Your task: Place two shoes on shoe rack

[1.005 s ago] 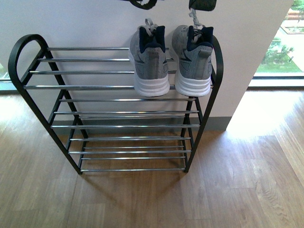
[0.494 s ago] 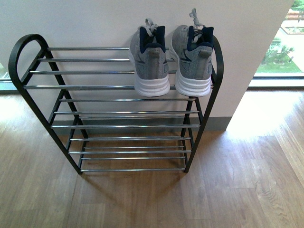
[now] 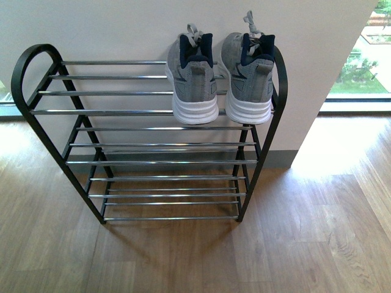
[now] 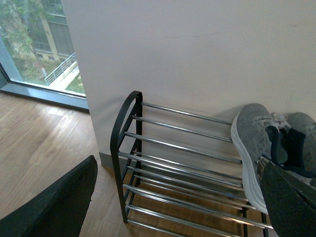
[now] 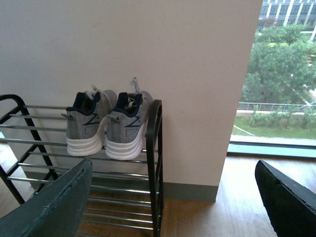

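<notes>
Standing side by side, the two shoes (image 3: 193, 79) rest on the top tier of the shoe rack (image 3: 38, 47), at its right end. The left gripper (image 4: 180, 168) and the right gripper (image 5: 174, 165) have jaws wide apart, empty.

One grey white-soled sneaker (image 3: 193, 76) stood just beside its twin (image 3: 247, 73); both sat upright, heels outward, at the right end of the shoe rack (image 3: 35, 48), top tier.

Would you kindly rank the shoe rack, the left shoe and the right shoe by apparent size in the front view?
1. shoe rack: by far the largest.
2. left shoe and right shoe: they look alike, so I won't rank them.
</notes>
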Action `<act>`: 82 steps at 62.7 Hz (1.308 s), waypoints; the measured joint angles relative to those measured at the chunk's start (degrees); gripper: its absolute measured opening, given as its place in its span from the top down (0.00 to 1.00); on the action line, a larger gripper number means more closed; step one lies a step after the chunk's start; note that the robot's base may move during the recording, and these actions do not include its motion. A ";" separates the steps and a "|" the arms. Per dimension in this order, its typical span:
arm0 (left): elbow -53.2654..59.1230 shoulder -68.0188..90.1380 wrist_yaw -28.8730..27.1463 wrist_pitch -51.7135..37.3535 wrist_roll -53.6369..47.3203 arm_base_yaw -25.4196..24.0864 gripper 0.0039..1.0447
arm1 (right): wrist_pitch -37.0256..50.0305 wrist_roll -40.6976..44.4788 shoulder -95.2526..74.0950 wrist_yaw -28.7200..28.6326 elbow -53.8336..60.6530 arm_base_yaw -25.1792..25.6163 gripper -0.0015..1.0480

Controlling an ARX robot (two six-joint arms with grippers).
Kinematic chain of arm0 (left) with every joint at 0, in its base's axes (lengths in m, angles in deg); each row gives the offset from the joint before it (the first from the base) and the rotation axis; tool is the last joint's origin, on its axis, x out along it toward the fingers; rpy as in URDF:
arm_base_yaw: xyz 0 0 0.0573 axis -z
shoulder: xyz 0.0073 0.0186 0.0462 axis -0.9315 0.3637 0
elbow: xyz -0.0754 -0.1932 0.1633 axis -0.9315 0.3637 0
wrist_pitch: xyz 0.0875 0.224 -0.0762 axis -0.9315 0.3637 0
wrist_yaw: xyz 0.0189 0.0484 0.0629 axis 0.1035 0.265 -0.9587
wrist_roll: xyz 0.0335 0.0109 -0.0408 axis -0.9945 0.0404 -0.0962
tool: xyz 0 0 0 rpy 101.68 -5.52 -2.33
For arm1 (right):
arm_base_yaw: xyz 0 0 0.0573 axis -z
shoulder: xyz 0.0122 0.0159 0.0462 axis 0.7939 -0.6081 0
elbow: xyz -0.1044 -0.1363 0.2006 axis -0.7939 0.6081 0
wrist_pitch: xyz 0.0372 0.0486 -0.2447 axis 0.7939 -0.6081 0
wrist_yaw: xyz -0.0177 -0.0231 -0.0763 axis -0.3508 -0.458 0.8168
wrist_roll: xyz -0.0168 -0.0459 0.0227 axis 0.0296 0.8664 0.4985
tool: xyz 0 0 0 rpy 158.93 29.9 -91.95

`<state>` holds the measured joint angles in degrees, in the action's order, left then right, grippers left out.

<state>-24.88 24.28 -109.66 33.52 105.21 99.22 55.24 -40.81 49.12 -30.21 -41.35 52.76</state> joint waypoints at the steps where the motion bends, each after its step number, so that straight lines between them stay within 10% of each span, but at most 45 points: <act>1: 0.00 0.00 0.02 -0.02 0.13 -0.02 0.09 | 0.00 0.00 0.00 0.00 -0.02 0.00 0.09; 14: 11.47 -5.09 15.74 -21.79 -13.44 -5.73 0.37 | 0.00 0.00 0.00 0.02 -0.02 0.00 0.09; 35: 23.06 -19.52 26.43 -19.61 -18.16 -17.22 1.00 | 0.00 0.00 0.00 0.00 -0.02 0.00 0.09; 82: 30.99 -40.06 39.41 -7.87 -18.67 -30.32 0.99 | 0.00 0.00 0.00 0.02 -0.02 0.00 0.09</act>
<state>6.11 -15.78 -70.25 25.66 86.55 68.90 55.24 -40.81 49.12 -30.19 -41.37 52.76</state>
